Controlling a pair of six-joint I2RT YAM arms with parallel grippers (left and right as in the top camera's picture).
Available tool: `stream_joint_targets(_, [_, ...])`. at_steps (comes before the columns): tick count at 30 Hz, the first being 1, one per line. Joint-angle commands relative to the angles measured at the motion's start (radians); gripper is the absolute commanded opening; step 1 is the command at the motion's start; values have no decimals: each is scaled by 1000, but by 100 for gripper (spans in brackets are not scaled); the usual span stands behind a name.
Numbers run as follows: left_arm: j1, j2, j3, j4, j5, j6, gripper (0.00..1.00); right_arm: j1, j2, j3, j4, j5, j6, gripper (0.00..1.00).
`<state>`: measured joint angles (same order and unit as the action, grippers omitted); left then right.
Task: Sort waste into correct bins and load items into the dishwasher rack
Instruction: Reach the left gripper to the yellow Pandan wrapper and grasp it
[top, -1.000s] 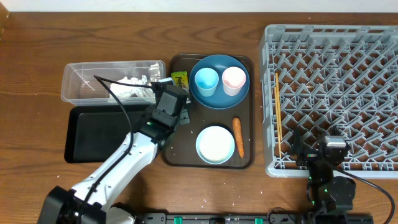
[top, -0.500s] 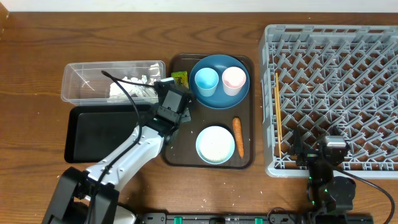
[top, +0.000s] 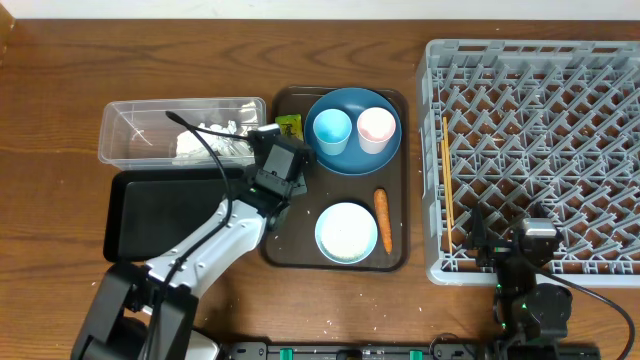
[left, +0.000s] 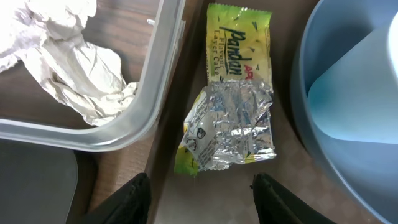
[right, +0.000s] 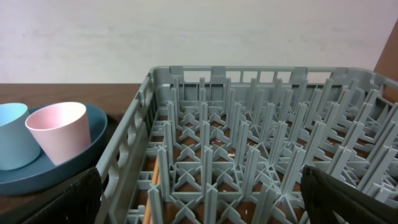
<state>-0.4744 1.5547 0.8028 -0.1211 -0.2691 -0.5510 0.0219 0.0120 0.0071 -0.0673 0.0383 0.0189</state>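
Observation:
My left gripper (top: 287, 147) is open and empty, hovering at the brown tray's back left corner. In the left wrist view its fingers (left: 202, 186) sit just short of a silvery packet (left: 233, 134), which lies against a yellow-green wrapper (left: 238, 46), also seen from overhead (top: 289, 126). Crumpled white tissue (top: 210, 142) lies in the clear tub (top: 120, 135); the black tray (top: 150, 215) is in front of it. The dark-blue plate (top: 350, 160) holds a light-blue cup (top: 332, 130) and a pinkish cup (top: 376, 128). A light-blue bowl (top: 347, 232) and carrot (top: 382, 220) lie nearby. My right gripper (top: 527, 245) is open over the grey rack (top: 540, 150).
The brown serving tray (top: 395, 262) carries the plate, bowl and carrot. Wooden chopsticks (top: 447, 185) lie along the rack's left side. The tub's rim (left: 158, 74) runs right beside the wrappers, and the plate's edge (left: 305, 118) is on their other side.
My left gripper has shifted slightly right and forward toward the wrappers at the tray's corner. The right arm has not moved.

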Motion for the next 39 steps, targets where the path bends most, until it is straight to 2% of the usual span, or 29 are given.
stream_joint_targets(1, [-3, 15, 1, 9, -24, -5, 55, 4, -5, -2, -4, 10, 14, 99])
stream_joint_targets(39, [-3, 125, 1, 90, -39, -4, 55, 4, -5, -2, -4, 10, 14, 99])
